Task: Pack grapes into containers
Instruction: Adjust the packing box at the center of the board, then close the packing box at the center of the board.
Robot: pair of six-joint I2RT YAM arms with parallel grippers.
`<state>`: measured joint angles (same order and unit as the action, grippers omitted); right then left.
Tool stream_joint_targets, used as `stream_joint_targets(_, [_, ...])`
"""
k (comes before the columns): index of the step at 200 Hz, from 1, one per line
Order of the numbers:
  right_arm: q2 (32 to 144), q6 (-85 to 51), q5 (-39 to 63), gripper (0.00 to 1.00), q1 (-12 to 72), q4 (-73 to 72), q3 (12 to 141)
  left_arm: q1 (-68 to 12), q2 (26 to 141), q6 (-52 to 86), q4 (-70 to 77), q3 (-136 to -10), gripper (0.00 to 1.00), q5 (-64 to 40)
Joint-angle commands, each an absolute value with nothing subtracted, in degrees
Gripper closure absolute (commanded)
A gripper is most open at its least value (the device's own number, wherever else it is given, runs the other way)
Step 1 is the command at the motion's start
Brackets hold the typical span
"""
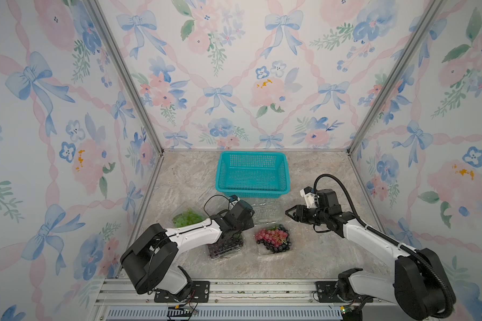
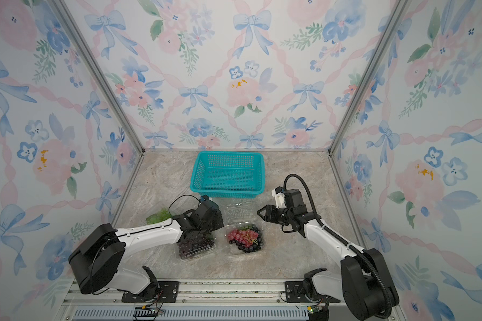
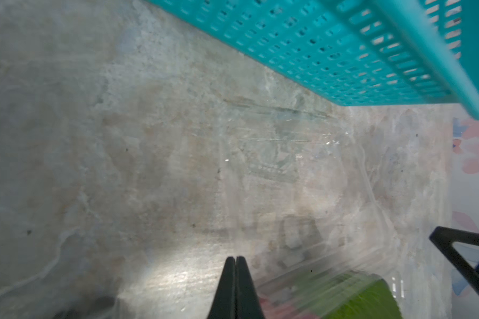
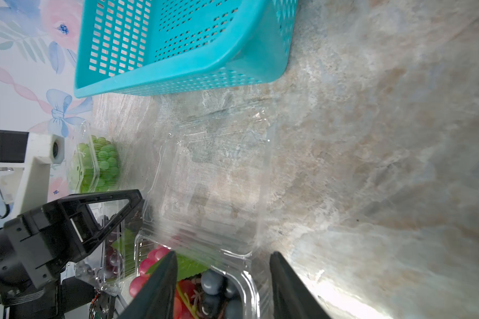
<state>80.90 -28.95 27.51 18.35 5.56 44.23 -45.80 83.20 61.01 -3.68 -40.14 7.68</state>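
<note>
Three clear containers sit near the front. One holds green grapes (image 1: 188, 218), half hidden by my left arm. One holds dark purple grapes (image 1: 226, 248). One holds red and blue-black grapes (image 1: 273, 240) (image 4: 210, 287), and its lid (image 1: 265, 212) (image 4: 213, 179) lies open toward the basket. My left gripper (image 1: 246, 223) (image 3: 235, 258) is shut and holds nothing, angled down by the left hinge corner of the red bunch's container. My right gripper (image 1: 288, 214) (image 4: 224, 254) is open and holds nothing, hovering over the hinge corner of the red bunch's container.
A teal mesh basket (image 1: 251, 193) (image 4: 177, 71) stands with nothing in it at the back centre, just beyond the open lid. Floral walls close in the left, right and back. Marbled table (image 1: 331, 250) shows to the right of the containers.
</note>
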Motion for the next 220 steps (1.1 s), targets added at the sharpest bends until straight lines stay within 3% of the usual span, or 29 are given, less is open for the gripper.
stream_joint_targets(1, [84.0, -28.3, 28.9, 0.46, 18.0, 2.6, 43.3, -44.9, 81.9, 62.0, -4.4, -36.8, 0.96, 7.6])
stream_joint_targets(86, [89.5, -29.0, 31.1, 0.41, 17.9, -0.7, 44.5, -40.9, 77.7, 60.7, -4.4, -34.4, 0.94, 7.4])
stream_joint_targets(94, [90.2, -29.1, 31.2, 0.41, 17.8, -1.0, 44.7, -40.9, 78.2, 60.5, -4.5, -35.4, 0.86, 6.8])
stream_joint_targets(111, [91.9, -28.9, 31.3, 0.36, 17.7, -1.4, 45.3, -40.9, 80.3, 60.4, -4.4, -38.3, 0.48, 5.2])
stream_joint_targets(118, [92.6, -28.7, 31.3, 0.31, 17.8, -1.4, 45.8, -40.9, 81.7, 60.3, -4.5, -40.2, 0.41, 4.1])
stream_joint_targets(134, [94.5, -28.7, 31.0, 0.26, 17.7, -1.6, 46.7, -40.9, 84.9, 59.8, -4.5, -43.5, 0.39, 1.2])
stream_joint_targets(220, [104.1, -28.7, 34.5, 0.27, 17.3, -3.5, 53.8, -40.8, 94.8, 61.1, -4.5, -49.5, 0.39, -3.2])
